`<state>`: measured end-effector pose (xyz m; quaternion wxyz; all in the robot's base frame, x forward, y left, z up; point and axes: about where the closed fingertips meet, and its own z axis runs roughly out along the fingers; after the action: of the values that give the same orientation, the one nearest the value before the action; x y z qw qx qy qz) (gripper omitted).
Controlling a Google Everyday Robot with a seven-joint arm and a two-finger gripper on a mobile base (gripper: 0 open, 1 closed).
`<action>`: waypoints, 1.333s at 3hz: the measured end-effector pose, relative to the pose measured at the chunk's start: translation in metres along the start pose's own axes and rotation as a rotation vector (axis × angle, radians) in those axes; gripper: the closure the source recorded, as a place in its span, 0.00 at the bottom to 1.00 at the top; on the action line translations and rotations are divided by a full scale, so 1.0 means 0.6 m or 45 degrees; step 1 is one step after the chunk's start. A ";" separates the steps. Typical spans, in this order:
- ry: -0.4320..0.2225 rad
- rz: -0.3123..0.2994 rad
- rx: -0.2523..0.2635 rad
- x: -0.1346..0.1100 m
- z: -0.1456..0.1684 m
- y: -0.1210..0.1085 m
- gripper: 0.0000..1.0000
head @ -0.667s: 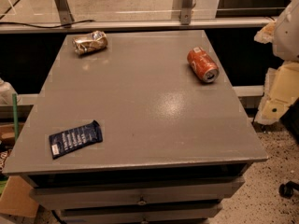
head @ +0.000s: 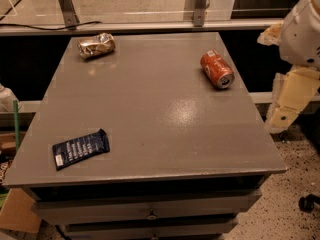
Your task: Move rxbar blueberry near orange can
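The rxbar blueberry, a flat dark navy wrapper with white lettering, lies near the table's front left corner. The orange can lies on its side at the far right of the table, its silver top facing the front. They are far apart, diagonally across the tabletop. My gripper hangs at the end of the white and cream arm off the table's right edge, to the right of the can, touching nothing on the table.
A crumpled gold-and-brown foil thing lies at the far left corner of the grey table. Drawers sit under the front edge. A cardboard box stands on the floor at the left. A rail runs behind the table.
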<state>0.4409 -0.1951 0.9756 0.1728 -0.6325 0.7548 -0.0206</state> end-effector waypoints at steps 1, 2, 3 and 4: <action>-0.071 -0.131 -0.016 -0.080 -0.038 0.011 0.00; -0.149 -0.251 -0.033 -0.174 -0.072 0.017 0.00; -0.215 -0.344 -0.055 -0.284 -0.076 0.040 0.00; -0.271 -0.397 -0.072 -0.377 -0.067 0.084 0.00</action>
<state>0.4136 0.0247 1.0536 0.2286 -0.7450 0.6253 0.0411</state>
